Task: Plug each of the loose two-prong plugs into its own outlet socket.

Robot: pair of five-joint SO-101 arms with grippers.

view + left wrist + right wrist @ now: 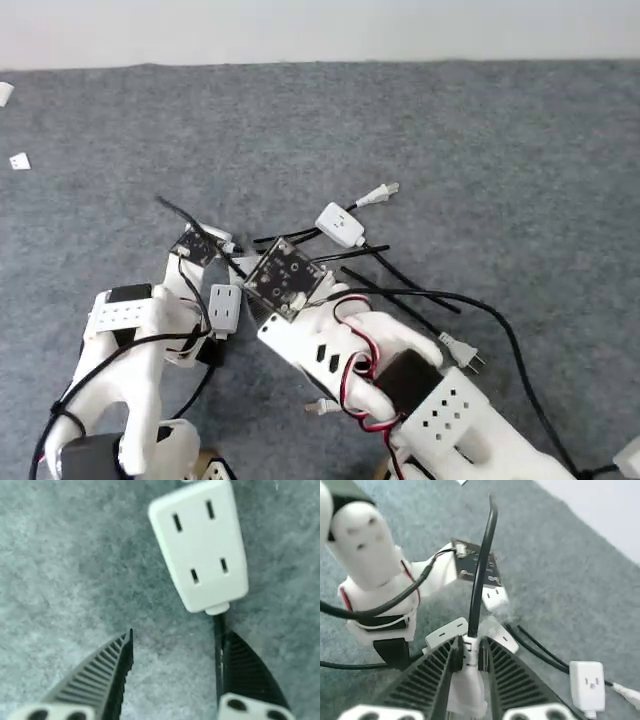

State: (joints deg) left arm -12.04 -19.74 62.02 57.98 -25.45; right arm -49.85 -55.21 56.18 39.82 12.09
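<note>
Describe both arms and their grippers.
The left arm and right arm are white with vent holes and black cables; the right shows red wires. The left gripper and right gripper have black ribbed fingers. Dark circuit boards sit at the wrists.

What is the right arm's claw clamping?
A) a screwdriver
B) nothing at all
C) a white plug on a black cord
C: the right gripper is closed on a white plug, its black cord rising from between the two ribbed fingers.

socket [200, 545] on carpet [60, 555], just before left hand [175, 645]
</note>
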